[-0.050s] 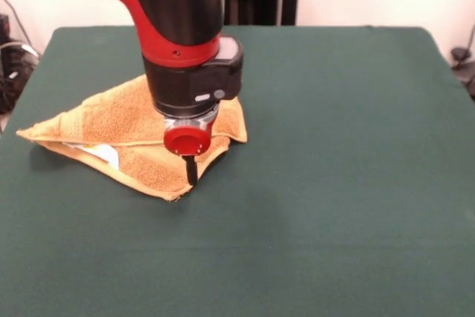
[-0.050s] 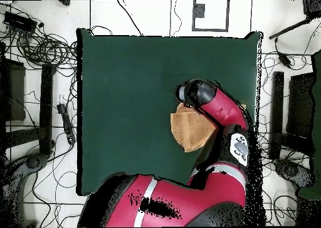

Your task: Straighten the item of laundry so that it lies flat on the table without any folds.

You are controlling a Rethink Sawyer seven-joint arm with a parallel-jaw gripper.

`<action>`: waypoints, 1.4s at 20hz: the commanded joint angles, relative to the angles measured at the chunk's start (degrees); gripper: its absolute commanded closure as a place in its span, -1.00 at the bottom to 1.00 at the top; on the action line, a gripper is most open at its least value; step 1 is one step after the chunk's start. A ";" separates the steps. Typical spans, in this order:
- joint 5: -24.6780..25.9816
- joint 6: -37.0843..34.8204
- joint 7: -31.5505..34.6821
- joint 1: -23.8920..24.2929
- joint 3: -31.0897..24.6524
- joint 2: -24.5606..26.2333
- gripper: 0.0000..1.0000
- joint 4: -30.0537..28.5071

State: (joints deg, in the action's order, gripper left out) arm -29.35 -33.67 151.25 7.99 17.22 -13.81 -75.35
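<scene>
Your towel (image 1: 126, 128) sits on the green worktop (image 1: 334, 183), in the left half in the front view, folded over itself into a rough triangle. One point reaches toward the worktop's left edge, another points toward the camera, and a third lies to the right under the arm. A small white tag (image 1: 100, 154) shows along the lower fold on the left. The upper layer overlaps the lower one, so the cloth is clearly not flat.

Your gripper (image 1: 191, 172) hangs straight down over the towel's front corner, with its dark tip touching, or very nearly touching, the cloth close to that point. From the front you see only one narrow black tip below the red cap, so you cannot tell whether the jaws are apart, together or clamped on the fabric.

In the overhead view the arm (image 2: 219, 113) covers much of the towel (image 2: 188, 130), which shows as a tan patch toward the worktop's right side, beside the arm's wrist.
</scene>
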 commanded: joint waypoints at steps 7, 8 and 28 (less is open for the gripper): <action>-0.95 -6.93 10.37 2.09 -2.10 0.69 -1.00 1.38; -0.95 -7.27 10.64 2.17 -2.06 0.86 -1.00 1.92; -7.03 -1.02 18.28 -0.71 -1.91 7.84 -1.00 5.57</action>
State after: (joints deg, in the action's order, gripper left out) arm -33.07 -34.51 152.53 9.10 17.93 -10.09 -69.44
